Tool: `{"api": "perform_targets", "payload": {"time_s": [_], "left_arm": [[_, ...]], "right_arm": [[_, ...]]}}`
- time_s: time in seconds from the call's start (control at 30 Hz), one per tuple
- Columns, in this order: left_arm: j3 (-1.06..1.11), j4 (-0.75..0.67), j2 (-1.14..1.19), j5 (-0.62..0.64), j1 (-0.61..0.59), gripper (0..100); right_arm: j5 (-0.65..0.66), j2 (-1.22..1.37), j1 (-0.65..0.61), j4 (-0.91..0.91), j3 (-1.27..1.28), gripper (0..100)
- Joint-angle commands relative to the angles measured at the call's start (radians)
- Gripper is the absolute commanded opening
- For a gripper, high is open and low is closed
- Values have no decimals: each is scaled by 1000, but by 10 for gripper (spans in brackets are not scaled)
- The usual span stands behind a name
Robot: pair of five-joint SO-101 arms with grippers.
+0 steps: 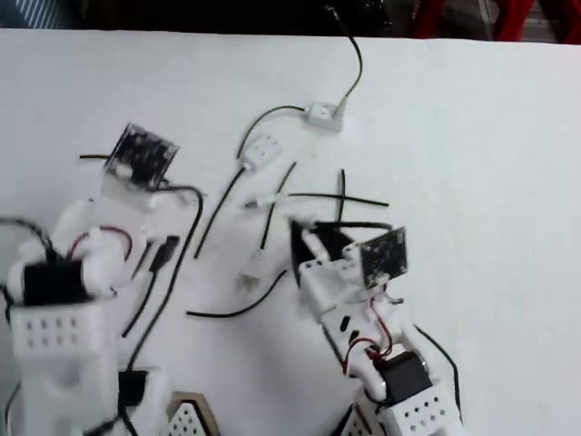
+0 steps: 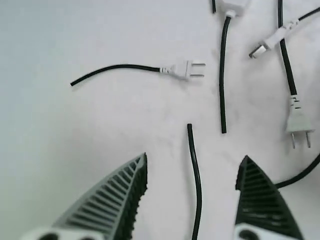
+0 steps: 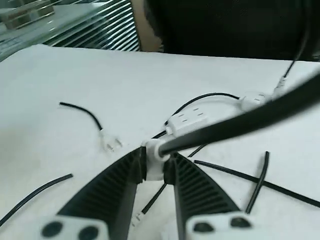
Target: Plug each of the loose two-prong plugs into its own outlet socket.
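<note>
- Right wrist view: right gripper (image 3: pixel 155 166) clamped on a white plug (image 3: pixel 151 148); socket (image 3: pixel 187 119) just beyond it.
- Left wrist view: left gripper (image 2: pixel 194 162) wide open, empty, over a cord end (image 2: pixel 191 137); loose plug (image 2: pixel 184 70) ahead.
- High view: second socket (image 1: pixel 324 113) farther back, cabled off-table.

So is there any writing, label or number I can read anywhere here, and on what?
None can be read. The plugs, the outlet sockets and the table show no print; the dark boards on the arms carry only specks too blurred to read.
</note>
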Motion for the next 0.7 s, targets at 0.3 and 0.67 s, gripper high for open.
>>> {"api": "perform_targets", "payload": {"time_s": [0.3, 0.67], "left_arm": [[-75, -175, 283, 153, 366, 336], [-80, -514, 673, 242, 547, 335]], "right_arm": [[-123, -15, 387, -252, 18, 16], [-175, -8, 506, -302, 9, 16]]}}
